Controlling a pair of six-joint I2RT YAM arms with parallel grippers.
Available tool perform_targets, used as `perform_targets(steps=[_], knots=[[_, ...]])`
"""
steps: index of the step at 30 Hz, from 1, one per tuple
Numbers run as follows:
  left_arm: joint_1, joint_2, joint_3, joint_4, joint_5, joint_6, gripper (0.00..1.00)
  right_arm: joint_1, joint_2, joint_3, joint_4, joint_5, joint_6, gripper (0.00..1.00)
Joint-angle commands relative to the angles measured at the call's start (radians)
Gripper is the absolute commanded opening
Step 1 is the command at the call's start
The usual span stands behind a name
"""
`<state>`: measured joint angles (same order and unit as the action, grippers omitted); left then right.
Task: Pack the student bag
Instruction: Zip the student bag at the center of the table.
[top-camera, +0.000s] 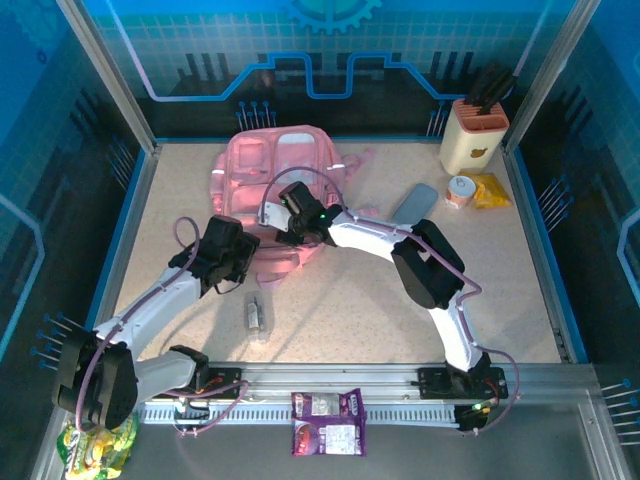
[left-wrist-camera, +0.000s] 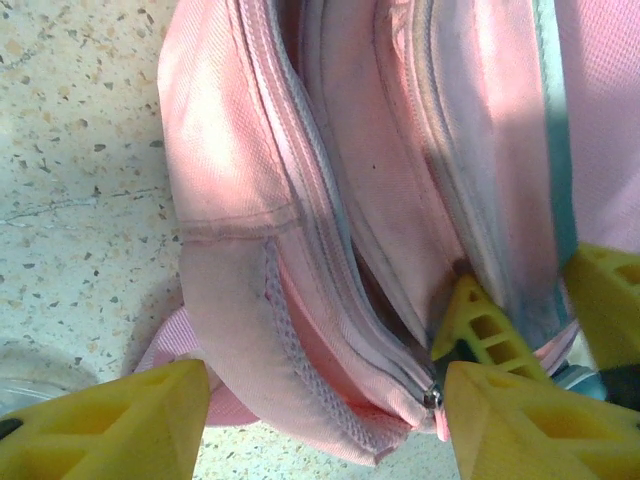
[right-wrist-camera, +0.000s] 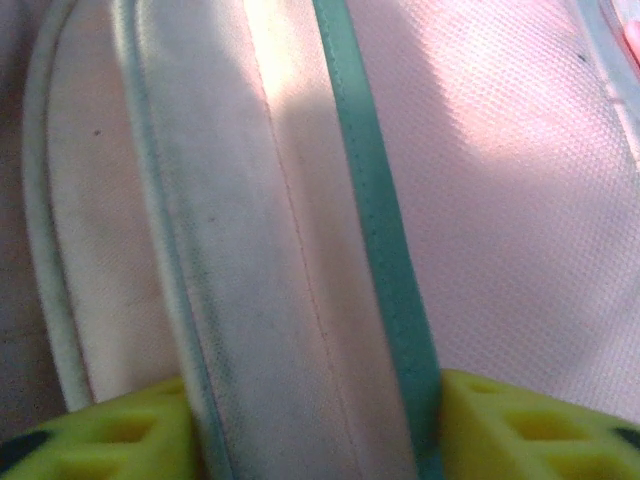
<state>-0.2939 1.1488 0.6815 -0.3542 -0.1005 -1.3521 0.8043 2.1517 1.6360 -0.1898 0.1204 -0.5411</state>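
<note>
While a small clear object (top-camera: 257, 315) lay near the counter's (top-camera: 350, 330) near edge, left jaws straddled the student bag's (top-camera: 275, 170) near corner; clamped or not, couldn't tell. Right jaws were closing on a teal-piped fold just beyond. Bag lay mid-counter, reaching toward the far edge. Knife block (top-camera: 474, 135) stood at far right corner.
</note>
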Motion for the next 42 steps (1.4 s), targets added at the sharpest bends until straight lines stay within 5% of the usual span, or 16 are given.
perform_targets(steps=[1, 4, 8, 15, 37, 42], knots=[[0.018, -0.021, -0.029, -0.007, 0.020, 0.027, 0.65, -0.005, -0.012, 0.070, -0.032, 0.022, -0.010, 0.30], [0.025, -0.022, -0.034, 0.001, 0.034, 0.030, 0.65, -0.004, -0.007, 0.094, -0.036, 0.058, -0.016, 0.22], [0.029, -0.027, -0.043, 0.017, 0.071, 0.024, 0.64, 0.012, -0.030, 0.119, -0.050, 0.086, -0.013, 0.00], [0.024, -0.001, -0.050, 0.122, 0.141, -0.044, 0.63, 0.053, -0.142, 0.099, -0.059, 0.104, 0.139, 0.00], [-0.106, 0.034, -0.035, 0.184, 0.085, -0.194, 0.48, 0.085, -0.240, 0.083, -0.138, 0.172, 0.453, 0.00], [-0.112, 0.065, -0.039, 0.189, 0.063, -0.212, 0.33, 0.083, -0.238, 0.075, -0.143, 0.184, 0.485, 0.00]])
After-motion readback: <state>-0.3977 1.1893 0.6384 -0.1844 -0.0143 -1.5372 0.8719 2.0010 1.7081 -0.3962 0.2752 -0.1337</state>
